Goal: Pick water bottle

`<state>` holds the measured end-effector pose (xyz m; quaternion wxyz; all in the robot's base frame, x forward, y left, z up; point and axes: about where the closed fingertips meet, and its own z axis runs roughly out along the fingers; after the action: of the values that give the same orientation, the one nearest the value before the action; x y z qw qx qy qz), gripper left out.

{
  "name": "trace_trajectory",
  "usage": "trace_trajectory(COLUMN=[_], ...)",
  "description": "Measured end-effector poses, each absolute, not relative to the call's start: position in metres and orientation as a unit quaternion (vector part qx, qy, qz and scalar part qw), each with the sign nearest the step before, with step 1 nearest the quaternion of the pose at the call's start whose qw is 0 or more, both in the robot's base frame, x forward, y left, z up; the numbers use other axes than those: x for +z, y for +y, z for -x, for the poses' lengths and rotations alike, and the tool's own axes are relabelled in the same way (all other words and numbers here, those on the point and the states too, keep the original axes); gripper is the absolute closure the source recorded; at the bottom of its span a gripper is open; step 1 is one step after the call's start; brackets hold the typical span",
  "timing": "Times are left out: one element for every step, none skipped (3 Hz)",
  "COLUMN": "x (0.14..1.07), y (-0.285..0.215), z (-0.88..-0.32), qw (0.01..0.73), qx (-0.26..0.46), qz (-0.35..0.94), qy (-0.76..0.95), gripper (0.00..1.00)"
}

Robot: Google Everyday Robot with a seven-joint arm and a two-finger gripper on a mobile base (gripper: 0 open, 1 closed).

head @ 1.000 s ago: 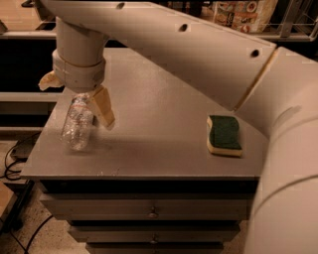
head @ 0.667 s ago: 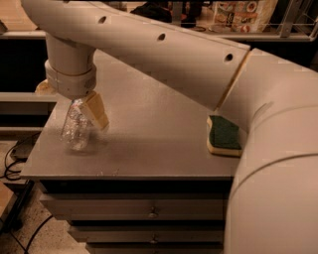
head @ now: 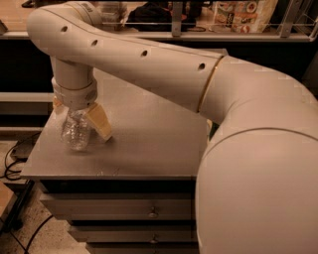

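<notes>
The water bottle (head: pixel 74 135) is clear crinkled plastic and lies near the front left corner of the grey table (head: pixel 149 144). Its cap end is hidden under the wrist. My gripper (head: pixel 79 124) comes down on it from above. One tan finger (head: pixel 99 123) stands to the bottle's right with its tip near the tabletop. The other finger (head: pixel 57 103) only peeks out on the left. The jaws stand apart and straddle the bottle, which rests on the table.
My large cream arm (head: pixel 238 149) fills the right side and hides that part of the table. Drawers (head: pixel 149 213) sit under the tabletop. Cables (head: pixel 12 158) lie on the floor at left. A shelf with packages (head: pixel 243 12) runs along the back.
The gripper has lowered around the bottle, its fingers now on either side of it. The arm has swung across and now covers the green sponge at the right.
</notes>
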<state>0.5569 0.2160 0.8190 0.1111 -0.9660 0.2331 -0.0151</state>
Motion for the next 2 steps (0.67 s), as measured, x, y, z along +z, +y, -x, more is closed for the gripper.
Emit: trace_trajectory(x=[0.8253, 0.8291], y=[0.2157, 0.2156], z=[-0.5572, -0.5573], qw=[0.110, 0.110], qx=[-0.015, -0.015], qz=[0.966, 0.966], qy=[0.234, 0.234], gripper=[0.46, 0.69])
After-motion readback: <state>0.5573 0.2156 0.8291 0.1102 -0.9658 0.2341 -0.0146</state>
